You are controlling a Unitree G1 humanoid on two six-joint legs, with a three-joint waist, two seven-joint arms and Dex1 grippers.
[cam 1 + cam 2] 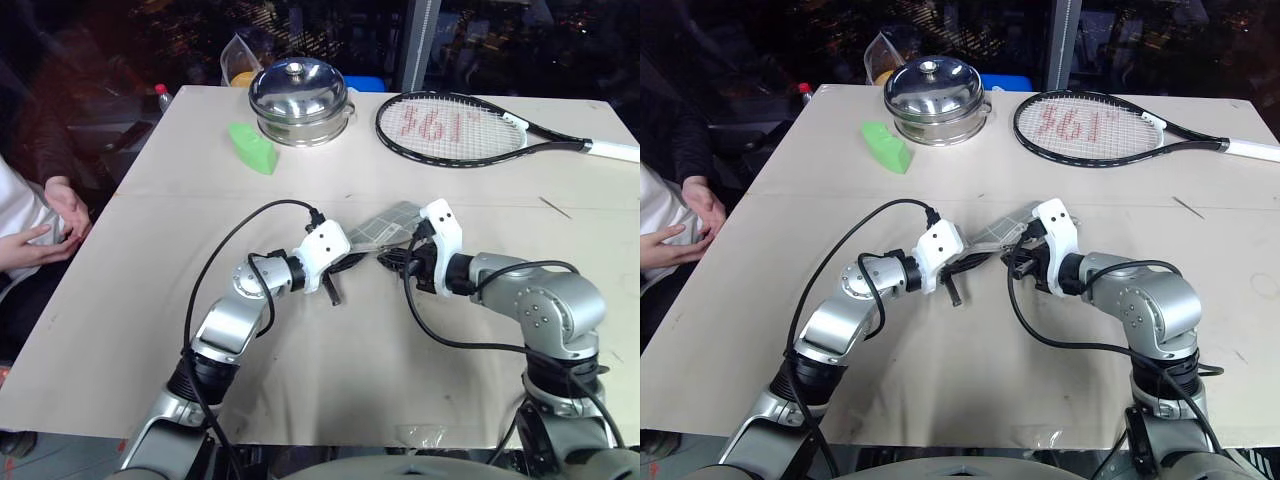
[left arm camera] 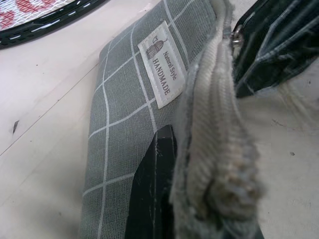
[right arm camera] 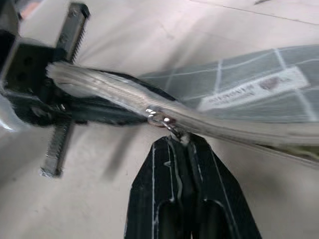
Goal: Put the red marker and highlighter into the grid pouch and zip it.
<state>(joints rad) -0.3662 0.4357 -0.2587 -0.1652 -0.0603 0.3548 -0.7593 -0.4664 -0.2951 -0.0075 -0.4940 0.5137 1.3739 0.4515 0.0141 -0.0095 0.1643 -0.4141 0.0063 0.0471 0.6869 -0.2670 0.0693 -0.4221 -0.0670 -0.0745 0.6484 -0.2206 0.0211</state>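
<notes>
Grippers meet over the middle of the beige table (image 1: 130, 300), both near the same end of the grid pouch (image 1: 385, 225), which lies tilted between them with its far end toward the racket. Left gripper (image 1: 345, 265) is clamped on the near end of the pouch: in the left wrist view one black finger (image 2: 152, 189) lies flat against the checked fabric, just below the white label (image 2: 162, 64), with the ribbed zipper edge bunched beside it. Right gripper (image 1: 393, 262) has its fingers together, pinched on the metal zipper pull (image 3: 167, 122), which sits on the pouch's zipper edge close to the left gripper's end. Marker and highlighter cannot be made out. Farther back, well apart from the pouch, stand a bright green wedge-shaped block (image 1: 252, 147), a lidded steel pot (image 1: 300, 100) and a black tennis racket (image 1: 450, 128). At the table's left edge a person's hands (image 1: 50, 225) rest together.
</notes>
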